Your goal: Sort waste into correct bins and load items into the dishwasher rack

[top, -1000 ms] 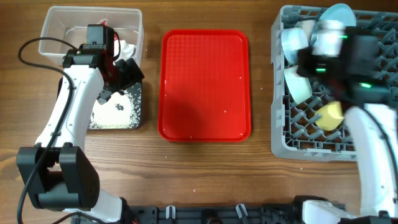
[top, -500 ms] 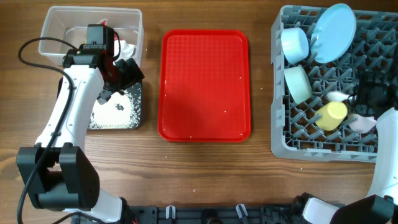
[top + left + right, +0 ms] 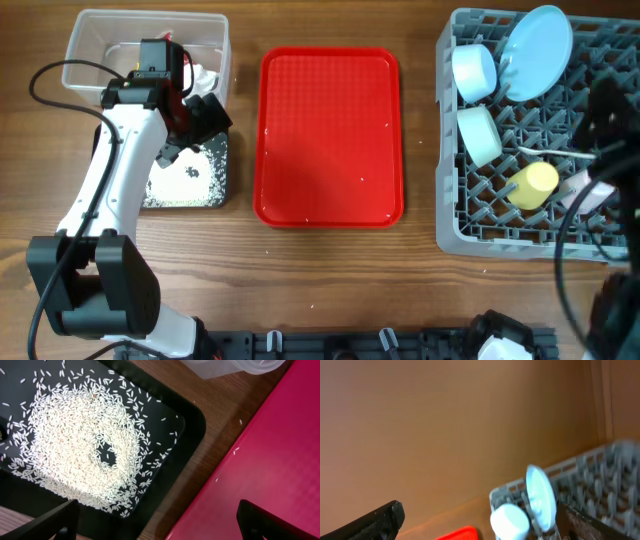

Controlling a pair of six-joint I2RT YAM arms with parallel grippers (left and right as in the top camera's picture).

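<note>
My left gripper [image 3: 196, 124] hangs open over the black tray [image 3: 222, 168], its fingertips [image 3: 50, 525] wide apart above the tray's edge [image 3: 192, 425]. White rice grains [image 3: 80, 440] cover the tray floor. The clear tub [image 3: 90, 40] behind it holds a white tissue [image 3: 205, 78]. The grey dishwasher rack [image 3: 470, 235] carries the light blue plate [image 3: 538, 38], two pale bowls [image 3: 473, 70] [image 3: 480, 135], the yellow cup [image 3: 532, 185] and the white spoon [image 3: 545, 153]. My right gripper [image 3: 480, 527] is open and empty, its blurred arm [image 3: 612, 125] at the rack's right side.
The flat red serving tray [image 3: 330, 135] lies between the bins and the rack, and its corner [image 3: 270, 460] fills the right of the left wrist view. A few stray grains dot the wood by the tray.
My right gripper has opened and swung from over the rack's back to its right edge, uncovering the plate. The white spoon now lies in the rack. The left arm has not moved.
</note>
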